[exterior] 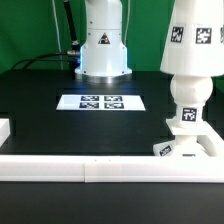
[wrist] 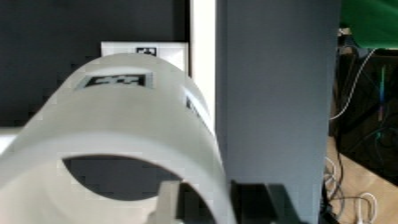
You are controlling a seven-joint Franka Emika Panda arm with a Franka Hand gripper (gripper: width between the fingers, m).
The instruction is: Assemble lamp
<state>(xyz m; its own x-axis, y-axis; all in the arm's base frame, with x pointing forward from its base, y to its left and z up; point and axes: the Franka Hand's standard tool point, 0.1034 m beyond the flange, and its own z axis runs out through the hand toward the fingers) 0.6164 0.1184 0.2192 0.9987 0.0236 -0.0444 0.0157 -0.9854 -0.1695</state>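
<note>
- White low wall (exterior: 60,165) runs along the near edge of the black table (exterior: 40,110), across the exterior view's full width.
- Further back, the marker board (exterior: 101,101) lies flat in front of the robot pedestal (exterior: 103,45).
- At the exterior view's right stands the lamp: shade (exterior: 195,38) upright, long axis vertical, narrow end up, over the bulb (exterior: 188,95) and blocky base (exterior: 190,140).
- From the wrist view the shade (wrist: 134,130) fills the frame; the gripper (wrist: 222,205) shows only dark fingers (wrist: 263,203), and they pinch it.
</note>
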